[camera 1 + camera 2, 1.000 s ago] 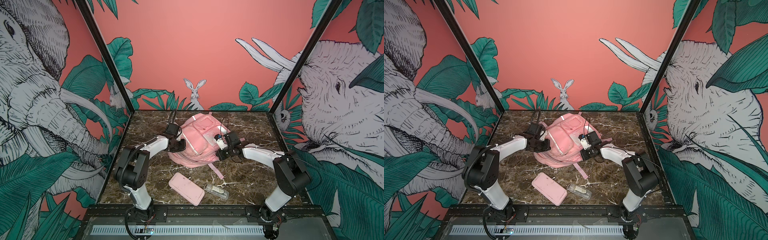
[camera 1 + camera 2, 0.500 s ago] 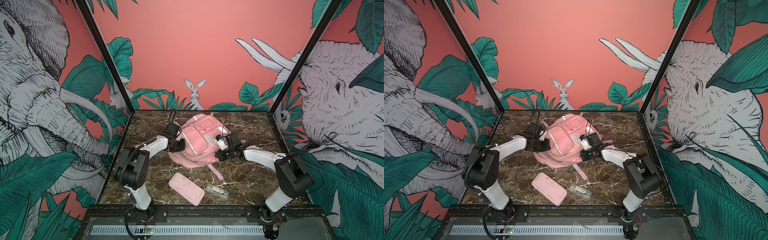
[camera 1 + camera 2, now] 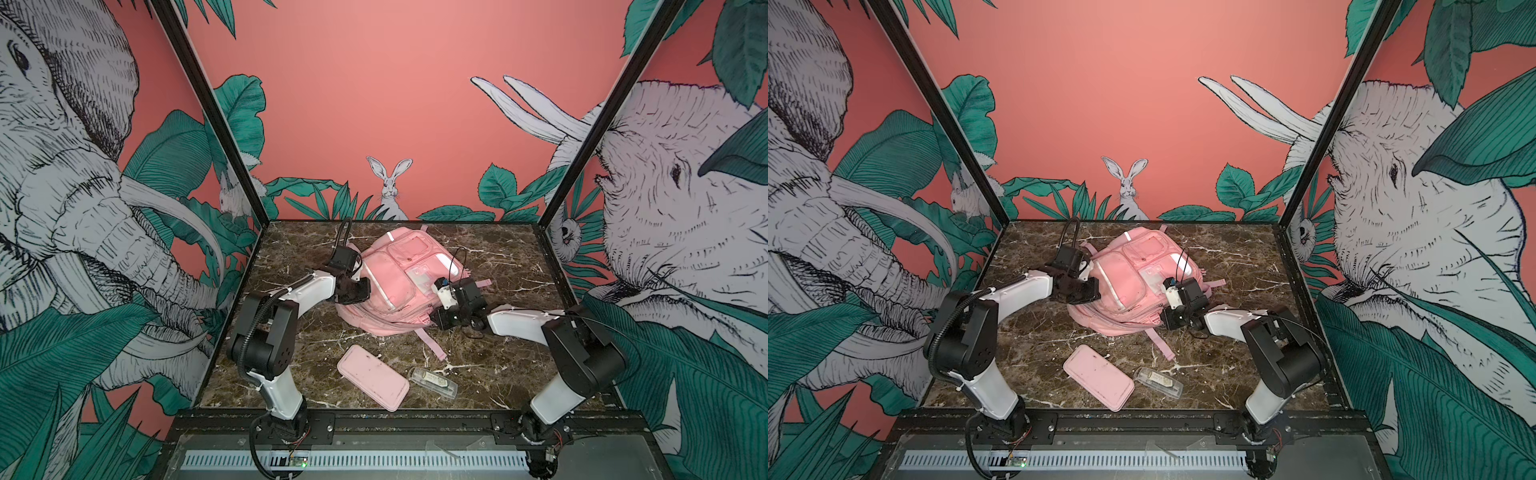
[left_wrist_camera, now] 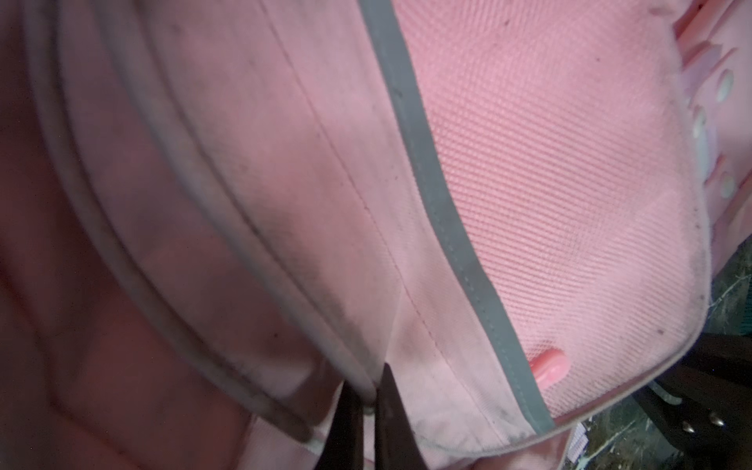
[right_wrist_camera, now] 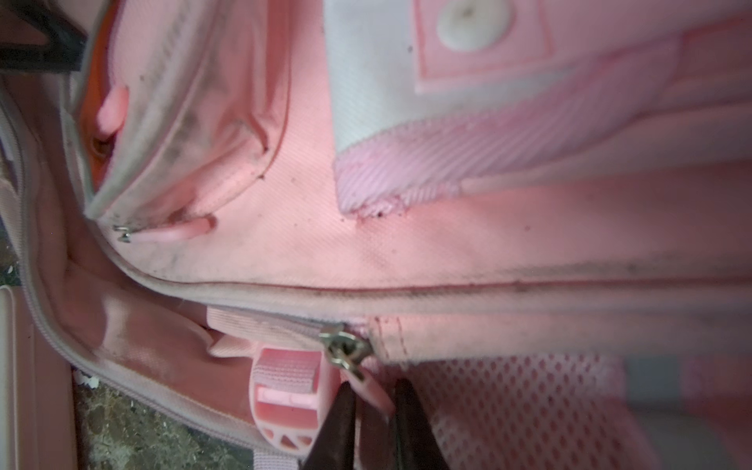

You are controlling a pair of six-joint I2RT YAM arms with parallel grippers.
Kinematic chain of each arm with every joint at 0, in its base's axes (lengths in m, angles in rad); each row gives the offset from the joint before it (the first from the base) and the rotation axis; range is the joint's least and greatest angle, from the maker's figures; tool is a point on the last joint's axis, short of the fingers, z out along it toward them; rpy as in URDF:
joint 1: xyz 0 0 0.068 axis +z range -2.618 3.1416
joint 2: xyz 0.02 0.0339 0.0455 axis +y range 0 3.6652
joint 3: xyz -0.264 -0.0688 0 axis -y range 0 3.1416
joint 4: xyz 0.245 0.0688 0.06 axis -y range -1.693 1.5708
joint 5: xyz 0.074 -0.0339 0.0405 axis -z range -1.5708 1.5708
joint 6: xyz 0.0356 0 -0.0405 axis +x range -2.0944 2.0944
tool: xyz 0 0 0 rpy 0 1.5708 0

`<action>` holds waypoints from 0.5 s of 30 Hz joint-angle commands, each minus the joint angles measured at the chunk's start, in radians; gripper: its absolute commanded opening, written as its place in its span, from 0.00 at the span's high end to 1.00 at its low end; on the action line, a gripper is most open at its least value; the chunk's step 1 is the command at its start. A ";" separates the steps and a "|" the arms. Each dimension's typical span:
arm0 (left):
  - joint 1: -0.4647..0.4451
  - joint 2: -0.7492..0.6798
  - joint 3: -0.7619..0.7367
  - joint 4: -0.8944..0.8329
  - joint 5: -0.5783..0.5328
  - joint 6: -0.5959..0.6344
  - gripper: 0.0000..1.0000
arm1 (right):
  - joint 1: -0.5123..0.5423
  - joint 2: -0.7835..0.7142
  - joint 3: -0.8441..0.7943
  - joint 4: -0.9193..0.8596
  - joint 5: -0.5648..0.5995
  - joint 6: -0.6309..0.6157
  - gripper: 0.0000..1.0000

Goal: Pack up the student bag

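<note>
The left hand [image 3: 360, 291] sits at the 9 o'clock edge of the student bag [image 3: 399, 274]. The left wrist view shows it fully closed, pinching the bag's corded piping [image 4: 244, 240] beside a flat grey reflective strip [image 4: 427, 171].

The bag lies front-up just toward 12 o'clock from the middle of the dark marbled surface [image 3: 511, 249]. It is soft, slumped woven fabric with stitched pockets.

At the bag's 6 o'clock lie a flat, round-cornered pink pouch [image 3: 372, 376] and, at that pouch's 3 o'clock, a small clear plastic case [image 3: 432, 380]. Both remain unpacked.

The right hand [image 3: 434, 321] is at the bag's 4 o'clock. Its jaws are parted only narrowly, with the pink pull tab [image 5: 374, 384] of the metal zip slider [image 5: 346, 350] lying between them. A dark gap shows beside the tab, so it does not look firmly gripped. Open-weave mesh [image 5: 508, 398] and a ribbed plastic buckle [image 5: 285, 403] sit close by.

The step appears to be unzipping the main compartment. To do it well:
- Use the left pinch as an anchor so the limp cloth is taut.
- Grip the tab squarely, close to the slider.
- Pull along the tooth line rather than upward, so the fabric does not bunch and jam.
</note>
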 commanded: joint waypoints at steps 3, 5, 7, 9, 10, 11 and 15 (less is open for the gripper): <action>0.018 -0.008 -0.005 0.030 -0.043 -0.006 0.94 | 0.006 0.013 -0.026 0.119 0.057 0.010 0.79; 0.019 -0.004 -0.004 0.030 -0.041 -0.006 0.94 | 0.006 0.029 -0.031 0.152 0.046 0.011 0.78; 0.017 -0.003 -0.005 0.031 -0.039 -0.008 0.95 | 0.006 0.050 -0.030 0.178 0.027 0.017 0.80; 0.018 0.001 -0.005 0.033 -0.038 -0.009 0.95 | 0.006 0.066 -0.032 0.204 0.014 0.025 0.83; 0.018 0.000 -0.007 0.033 -0.037 -0.009 0.95 | 0.006 0.069 -0.034 0.212 0.011 0.030 0.84; 0.019 0.000 -0.006 0.034 -0.038 -0.010 0.94 | 0.006 0.068 -0.041 0.224 0.007 0.034 0.85; 0.019 -0.003 -0.012 0.034 -0.041 -0.008 0.94 | 0.006 0.040 -0.075 0.242 0.005 0.039 0.87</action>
